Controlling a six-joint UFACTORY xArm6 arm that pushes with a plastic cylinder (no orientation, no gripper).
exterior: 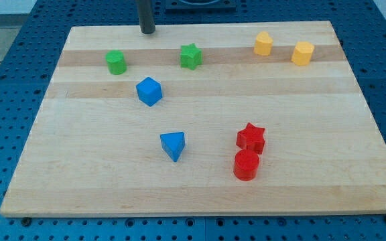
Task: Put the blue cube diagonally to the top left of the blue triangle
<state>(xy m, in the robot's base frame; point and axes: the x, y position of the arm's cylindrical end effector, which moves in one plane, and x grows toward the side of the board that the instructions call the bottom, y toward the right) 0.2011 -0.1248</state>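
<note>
Blue cube (149,91) sits up-left of blue triangle (173,145); my tip (147,31), seemingly clear, bears no gripper

rod: upright, dark | my tip (147,31): at the view's top, left of centre

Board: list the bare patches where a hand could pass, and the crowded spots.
Free: the view's left and bottom strips below the blue triangle, and the right side under the yellow blocks. Crowded: red star touching red cylinder.
</note>
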